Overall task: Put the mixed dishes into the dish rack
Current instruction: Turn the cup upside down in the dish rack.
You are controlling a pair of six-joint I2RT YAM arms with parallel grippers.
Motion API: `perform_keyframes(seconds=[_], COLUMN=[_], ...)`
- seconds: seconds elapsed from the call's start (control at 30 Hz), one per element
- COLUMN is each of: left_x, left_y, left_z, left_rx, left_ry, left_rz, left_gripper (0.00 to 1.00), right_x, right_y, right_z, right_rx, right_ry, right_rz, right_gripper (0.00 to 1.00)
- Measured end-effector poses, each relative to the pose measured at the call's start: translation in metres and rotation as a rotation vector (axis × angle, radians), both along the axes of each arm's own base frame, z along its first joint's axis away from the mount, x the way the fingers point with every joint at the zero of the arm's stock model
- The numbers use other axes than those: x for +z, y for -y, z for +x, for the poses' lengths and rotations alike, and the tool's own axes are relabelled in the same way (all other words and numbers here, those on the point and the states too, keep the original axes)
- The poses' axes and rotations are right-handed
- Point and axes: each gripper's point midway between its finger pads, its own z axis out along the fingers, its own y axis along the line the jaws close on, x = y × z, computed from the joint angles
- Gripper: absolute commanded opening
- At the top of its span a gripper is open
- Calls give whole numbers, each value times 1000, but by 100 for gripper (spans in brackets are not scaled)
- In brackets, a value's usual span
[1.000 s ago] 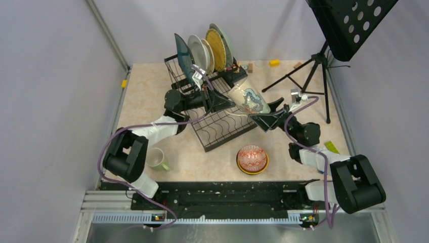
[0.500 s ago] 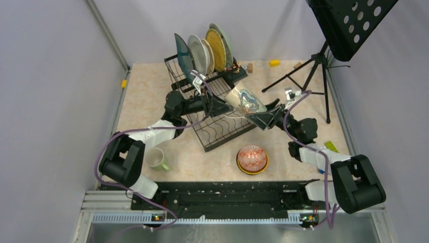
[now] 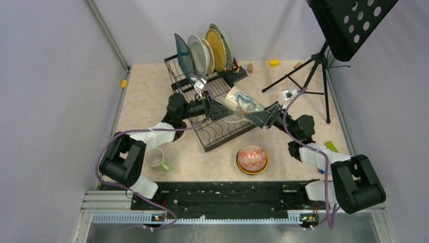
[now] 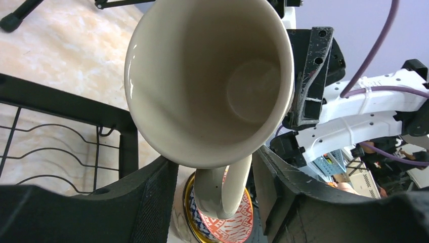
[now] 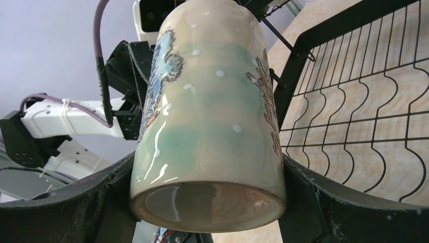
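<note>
Right end effector [image 5: 207, 190] pinching cream mug [image 5: 207, 111], left end effector [image 4: 215, 174] spread around its handle, over dish rack [image 3: 218, 132]

Lavender walls [image 3: 50, 76] enclose a marbled (beige) table [image 3: 146, 98].

- Saw five round plates [image 3: 205, 50] upright at the black wire dish rack [image 3: 218, 132]'s rear.
- Saw a cream painted mug [image 3: 244, 103] over its right side, a light-green mug [image 3: 158, 160] front-left.
</note>
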Motion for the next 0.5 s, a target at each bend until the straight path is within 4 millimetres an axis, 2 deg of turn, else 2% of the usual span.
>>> perform_keyframes(seconds=[0.5], left_x=[-35], left_y=[-8], left_z=[19], left_rx=[103], left_ry=[-81], left_rz=[98], left_gripper=[61], right_x=[-28], right_y=[3], right_z=[26], right_rx=[-89], right_ry=[-162], right_rz=[-84], right_gripper=[0])
